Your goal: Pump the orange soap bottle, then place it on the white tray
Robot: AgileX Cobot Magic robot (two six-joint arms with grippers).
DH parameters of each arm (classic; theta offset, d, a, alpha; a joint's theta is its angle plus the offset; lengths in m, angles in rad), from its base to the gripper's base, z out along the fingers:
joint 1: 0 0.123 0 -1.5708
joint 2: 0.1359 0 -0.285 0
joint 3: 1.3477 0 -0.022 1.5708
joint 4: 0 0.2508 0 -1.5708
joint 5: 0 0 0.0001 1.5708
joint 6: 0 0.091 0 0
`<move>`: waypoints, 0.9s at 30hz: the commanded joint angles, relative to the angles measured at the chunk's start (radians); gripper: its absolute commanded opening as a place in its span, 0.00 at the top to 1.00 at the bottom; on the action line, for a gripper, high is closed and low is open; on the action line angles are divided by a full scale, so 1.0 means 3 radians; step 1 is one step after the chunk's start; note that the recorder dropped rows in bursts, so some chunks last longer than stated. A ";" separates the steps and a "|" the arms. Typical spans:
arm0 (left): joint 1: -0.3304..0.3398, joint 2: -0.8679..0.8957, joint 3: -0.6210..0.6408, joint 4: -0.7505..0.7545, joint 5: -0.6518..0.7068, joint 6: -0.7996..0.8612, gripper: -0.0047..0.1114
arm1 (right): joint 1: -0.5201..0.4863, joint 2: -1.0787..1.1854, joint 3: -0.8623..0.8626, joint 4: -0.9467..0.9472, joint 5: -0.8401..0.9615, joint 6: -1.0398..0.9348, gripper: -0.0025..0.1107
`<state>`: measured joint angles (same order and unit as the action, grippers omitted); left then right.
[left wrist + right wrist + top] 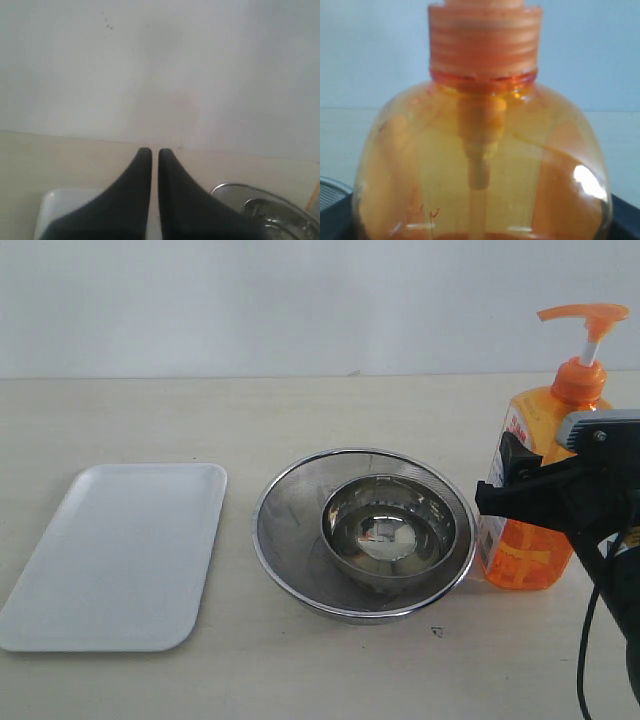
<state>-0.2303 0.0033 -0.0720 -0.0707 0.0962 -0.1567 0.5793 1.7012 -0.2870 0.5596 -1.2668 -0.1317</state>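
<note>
The orange soap bottle (pixel 545 440) stands upright on the table at the far right, its pump head (pixel 585 315) raised on the white stem. My right gripper (pixel 518 496) holds the bottle's body, one black finger (pixel 500 495) lying across its left side. In the right wrist view the bottle (pixel 480 150) fills the frame, with dark fingers (pixel 335 220) at both lower corners pressed against its sides. The white tray (pixel 110 560) lies flat at the left. My left gripper (pixel 155 151) is shut and holds nothing; it points level toward the wall, well above the table.
A round steel strainer (pixel 290 530) with a steel bowl (pixel 390 530) inside it sits in the middle, between the tray and the bottle. Its rim (pixel 235 189) also shows in the left wrist view. A black cable (pixel 585 640) hangs from the right arm.
</note>
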 commanded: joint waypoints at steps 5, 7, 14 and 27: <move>0.0009 0.0010 0.0240 0.0727 -0.0479 -0.0548 0.92 | -0.0002 0.0022 0.0019 -0.0040 0.0152 -0.0018 0.98; 0.0009 0.0010 0.0240 0.0797 -0.0486 -0.0538 0.92 | -0.0002 0.0022 0.0019 -0.0040 0.0152 -0.0018 0.98; 0.0009 0.0010 0.0240 0.0820 -0.0200 -0.0527 0.92 | -0.0002 0.0022 0.0019 -0.0040 0.0152 -0.0018 0.98; 0.0009 -0.0009 0.0240 0.0819 0.0155 -0.0551 0.92 | -0.0002 0.0022 0.0019 -0.0040 0.0152 -0.0018 0.98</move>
<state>-0.2303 0.0033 -0.0038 0.1680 0.0913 -0.3135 0.5793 1.7012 -0.2870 0.5596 -1.2650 -0.1336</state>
